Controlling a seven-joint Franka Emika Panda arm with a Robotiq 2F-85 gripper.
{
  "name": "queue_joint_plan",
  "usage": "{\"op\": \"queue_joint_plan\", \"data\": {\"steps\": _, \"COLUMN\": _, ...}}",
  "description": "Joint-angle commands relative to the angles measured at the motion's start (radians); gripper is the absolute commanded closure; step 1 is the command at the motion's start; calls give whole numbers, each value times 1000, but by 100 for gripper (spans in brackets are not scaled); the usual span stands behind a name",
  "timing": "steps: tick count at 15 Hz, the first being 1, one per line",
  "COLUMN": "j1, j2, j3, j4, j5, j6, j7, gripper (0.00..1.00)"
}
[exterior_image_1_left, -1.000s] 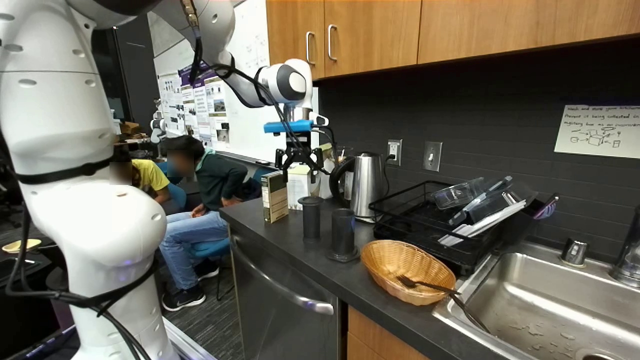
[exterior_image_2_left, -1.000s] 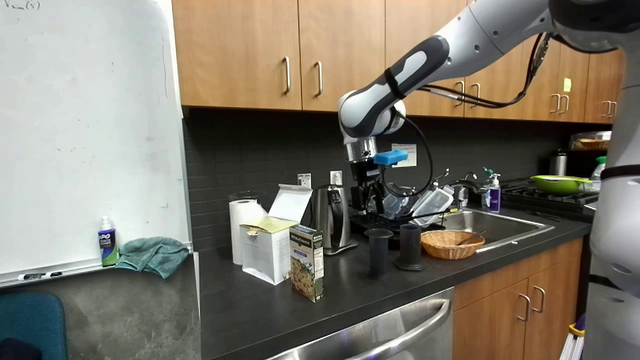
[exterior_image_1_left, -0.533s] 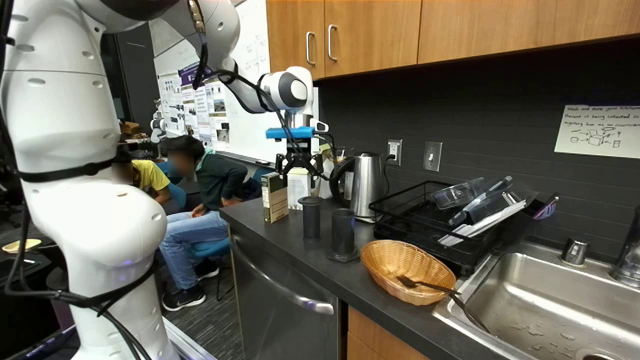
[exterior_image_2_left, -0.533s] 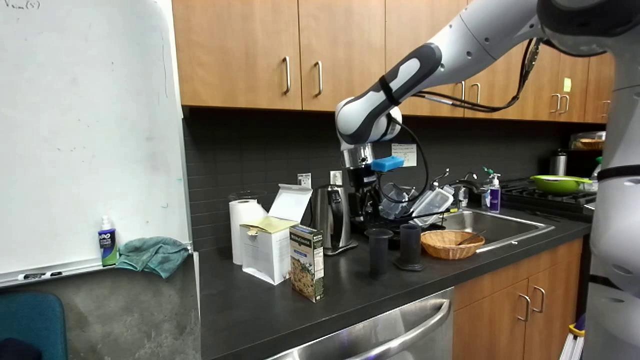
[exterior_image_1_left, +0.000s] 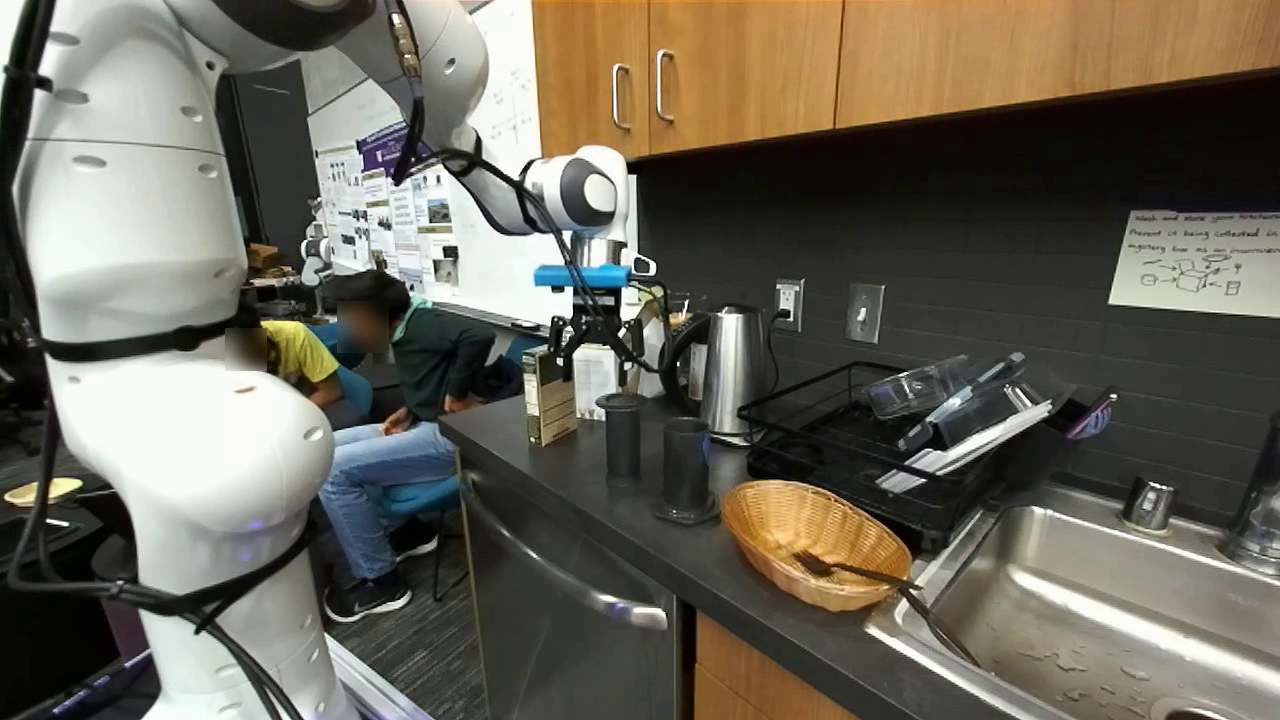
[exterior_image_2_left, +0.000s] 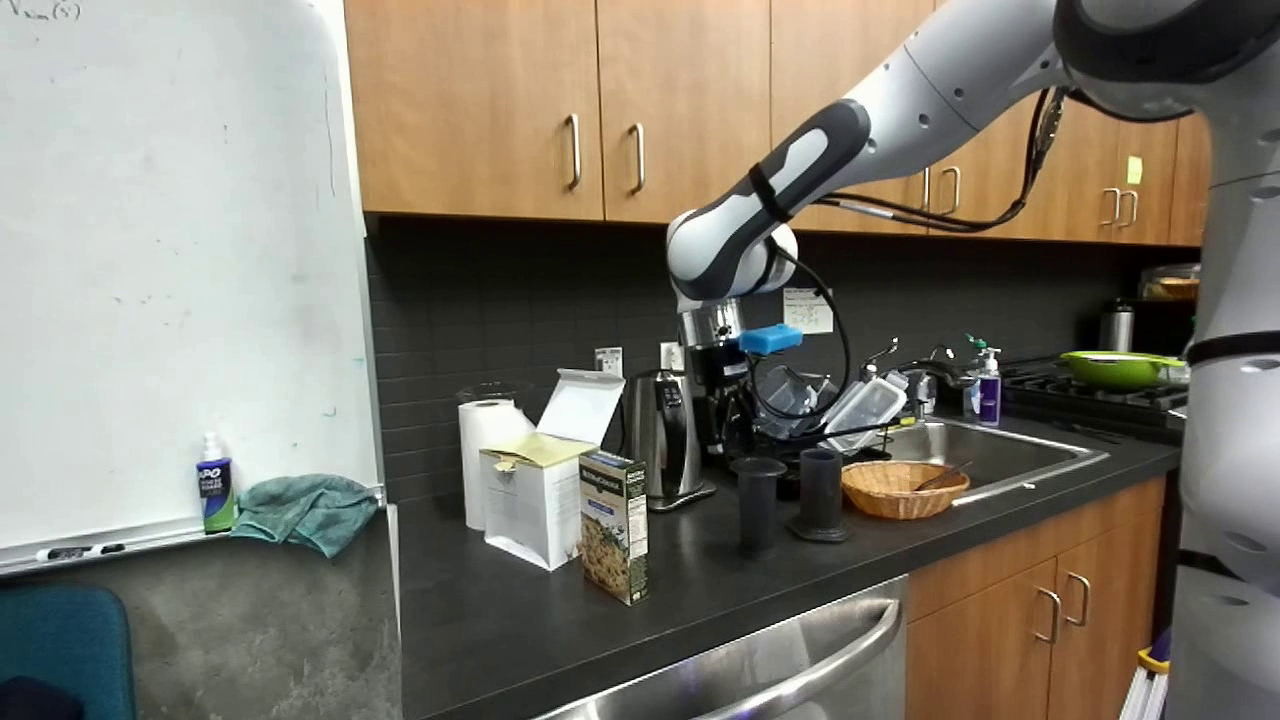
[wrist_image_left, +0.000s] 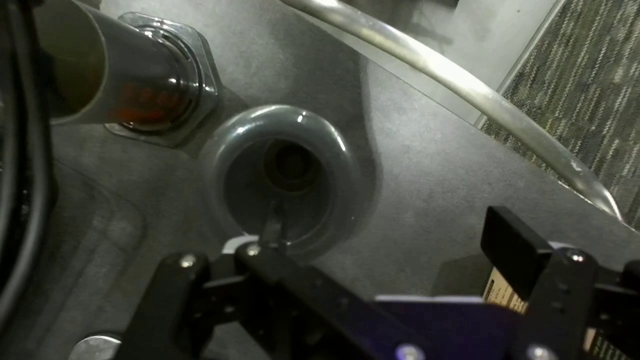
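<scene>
currently the gripper (exterior_image_1_left: 596, 372) is hanging over the worktop (exterior_image_2_left: 500, 620), jaws spread wide, near a dark tube (exterior_image_1_left: 623, 440) that is standing beside a second tube (exterior_image_1_left: 686, 465).

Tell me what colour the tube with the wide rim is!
The tube is dark grey, clearest in an exterior view.

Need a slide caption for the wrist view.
Open, empty fingers above a dark counter, near a wide-rimmed gray cylinder; a second, flange-based cylinder stands beside it.
</scene>
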Motion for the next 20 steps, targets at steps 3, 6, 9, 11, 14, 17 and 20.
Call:
{"op": "queue_joint_plan", "data": {"steps": 3, "j1": -4, "j2": 34, "j3": 6, "j4": 28, "j5": 29, "j6": 2, "j7": -30, "gripper": 0}}
{"op": "queue_joint_plan", "data": {"steps": 6, "j1": -6, "j2": 37, "j3": 5, "j4": 21, "j5": 31, "j6": 3, "j7": -29, "gripper": 0}}
{"op": "queue_joint_plan", "data": {"steps": 9, "j1": -7, "j2": 37, "j3": 5, "j4": 18, "j5": 32, "j6": 0, "j7": -26, "gripper": 0}}
{"op": "queue_joint_plan", "data": {"steps": 11, "j1": -7, "j2": 32, "j3": 4, "j4": 11, "j5": 31, "j6": 1, "j7": -23, "gripper": 0}}
{"op": "queue_joint_plan", "data": {"steps": 14, "j1": -9, "j2": 17, "j3": 3, "j4": -2, "j5": 31, "j6": 1, "j7": -13, "gripper": 0}}
{"op": "queue_joint_plan", "data": {"steps": 17, "j1": -10, "j2": 3, "j3": 4, "j4": -6, "j5": 29, "j6": -9, "j7": -6, "gripper": 0}}
{"op": "queue_joint_plan", "data": {"steps": 20, "j1": -7, "j2": -12, "j3": 6, "j4": -1, "j5": 21, "j6": -19, "j7": -2, "gripper": 0}}
